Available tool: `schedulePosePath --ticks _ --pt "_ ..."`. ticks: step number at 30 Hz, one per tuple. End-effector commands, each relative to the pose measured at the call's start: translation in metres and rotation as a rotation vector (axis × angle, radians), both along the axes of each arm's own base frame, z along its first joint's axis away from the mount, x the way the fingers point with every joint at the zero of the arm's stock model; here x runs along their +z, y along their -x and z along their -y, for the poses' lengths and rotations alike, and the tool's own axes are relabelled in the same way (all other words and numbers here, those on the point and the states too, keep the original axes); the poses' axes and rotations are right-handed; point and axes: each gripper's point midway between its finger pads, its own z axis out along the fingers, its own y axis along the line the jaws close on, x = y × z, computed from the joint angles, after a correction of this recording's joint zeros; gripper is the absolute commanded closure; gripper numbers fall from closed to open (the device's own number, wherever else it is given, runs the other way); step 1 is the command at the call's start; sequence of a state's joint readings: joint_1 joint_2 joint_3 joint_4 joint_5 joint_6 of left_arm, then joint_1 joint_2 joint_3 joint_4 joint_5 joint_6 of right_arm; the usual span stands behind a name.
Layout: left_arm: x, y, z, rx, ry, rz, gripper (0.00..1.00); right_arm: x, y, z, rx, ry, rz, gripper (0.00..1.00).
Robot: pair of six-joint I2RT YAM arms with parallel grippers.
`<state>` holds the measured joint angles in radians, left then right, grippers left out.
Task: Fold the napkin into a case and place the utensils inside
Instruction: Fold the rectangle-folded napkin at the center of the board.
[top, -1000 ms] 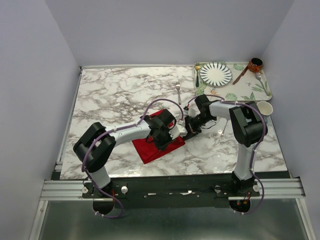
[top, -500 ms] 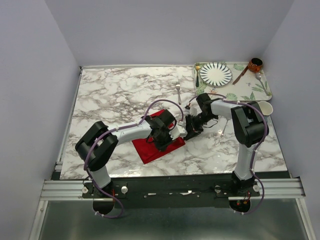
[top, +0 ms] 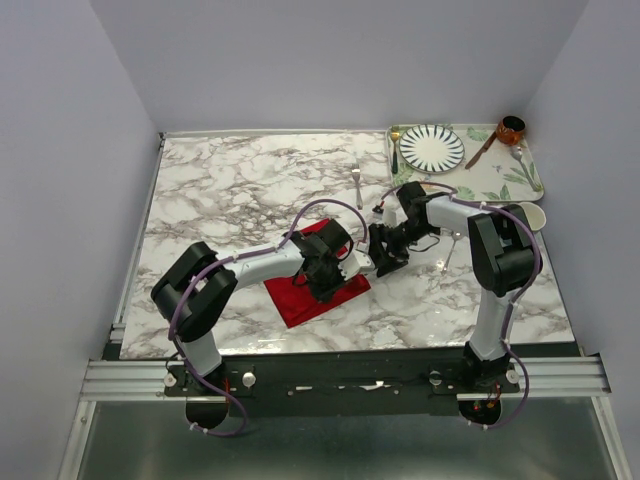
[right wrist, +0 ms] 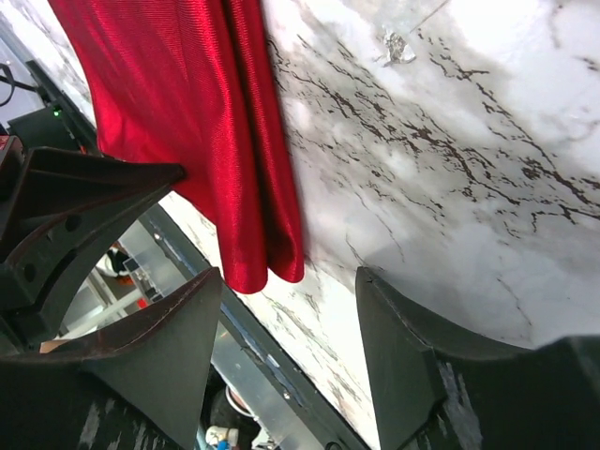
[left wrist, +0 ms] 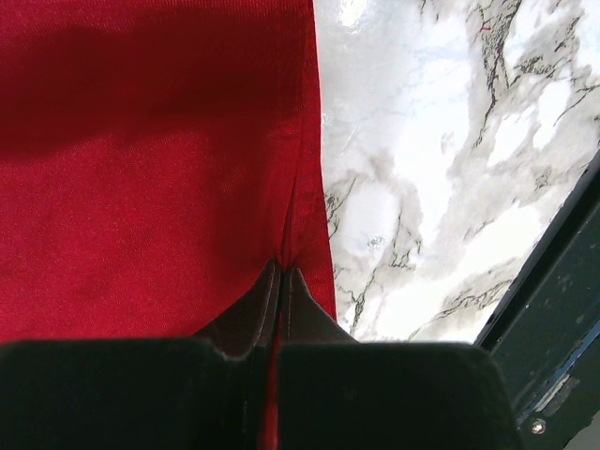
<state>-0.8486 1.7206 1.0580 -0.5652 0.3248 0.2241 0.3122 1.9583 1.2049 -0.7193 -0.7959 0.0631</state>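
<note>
The red napkin (top: 305,292) lies in a broad, roughly four-sided piece on the marble table, partly hidden under the left wrist. My left gripper (top: 335,272) is shut, pinching a raised crease of the napkin (left wrist: 150,169) near its right edge; its fingertips (left wrist: 281,274) meet on the cloth. My right gripper (top: 384,254) stands open just right of the napkin. In the right wrist view the napkin (right wrist: 187,112) hangs in folds, its corner between the spread fingers (right wrist: 178,319) and touching neither. A silver fork (top: 356,183) lies on the table beyond the napkin. A slim silver utensil (top: 446,253) lies by the right arm.
A patterned tray (top: 500,180) at the back right carries a striped plate (top: 431,148), a gold spoon, a brown wooden utensil, a brown cup (top: 510,128) and a small silver spoon (top: 518,155). A white cup (top: 530,215) stands by the tray's near edge.
My right gripper has opened, let go of the napkin's edge and drawn back slightly to the right. The left gripper keeps its pinch and has not moved.
</note>
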Motion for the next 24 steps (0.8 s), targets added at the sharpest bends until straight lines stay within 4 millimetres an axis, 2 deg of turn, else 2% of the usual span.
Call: schedulePosePath --ticks 1,6,17,20,24 --pt "0.002 -0.002 0.009 -0.018 0.024 0.006 0.97 0.008 0.0 -0.005 0.0 -0.034 -0.006 0.33" --pt "0.002 -0.001 0.009 -0.019 0.023 0.004 0.96 -0.003 0.009 -0.01 0.009 -0.04 -0.049 0.35" --pt "0.001 -0.002 0.009 -0.019 0.024 0.005 0.96 -0.015 0.022 -0.02 0.042 -0.052 -0.104 0.43" --pt "0.001 -0.002 0.009 -0.019 0.025 0.006 0.96 -0.02 0.025 -0.018 0.039 -0.041 -0.123 0.47" --pt "0.001 -0.001 0.009 -0.018 0.025 0.005 0.96 -0.024 0.027 -0.017 0.034 -0.029 -0.133 0.59"
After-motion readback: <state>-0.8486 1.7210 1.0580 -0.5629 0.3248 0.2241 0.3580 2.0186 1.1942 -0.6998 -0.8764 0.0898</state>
